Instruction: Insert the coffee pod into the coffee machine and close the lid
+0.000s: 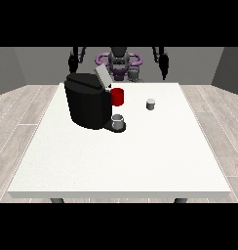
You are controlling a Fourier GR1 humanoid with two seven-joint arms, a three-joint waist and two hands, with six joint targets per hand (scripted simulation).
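Coffee pod (150, 104) sitting upright on the white counter (121, 161), a small grey cylinder, well apart from the coffee machine (88, 100) and lying toward the view's right of it. Machine standing on the view's left half of the counter, lid (102, 78) tilted up and open at its top. Red part (117, 96) showing at the machine's front, grey cup (118, 120) resting on the tray below it (not the task's thing, ignoring).

Both hands hanging high at the robot's sides near the counter's far edge, neither touching anything. Hand at the view's right (164, 63) being the nearer one to the pod: pod lying toward the camera from it and slightly toward the view's left, down on the counter. Hand at the view's left (72, 61) hanging behind the machine, machine body standing between it and the pod, so a poor pick for the reach. Fingers on both too small and dark to read (cannot tell wide or narrow), holding nothing as far as showing.

Judging the task as not yet begun: pod untouched, lid open. Coming move likely needing the view's-right hand dropping forward and down onto the pod from above, pod's axis being vertical, then carrying it across toward the view's left to the open top under the lid.
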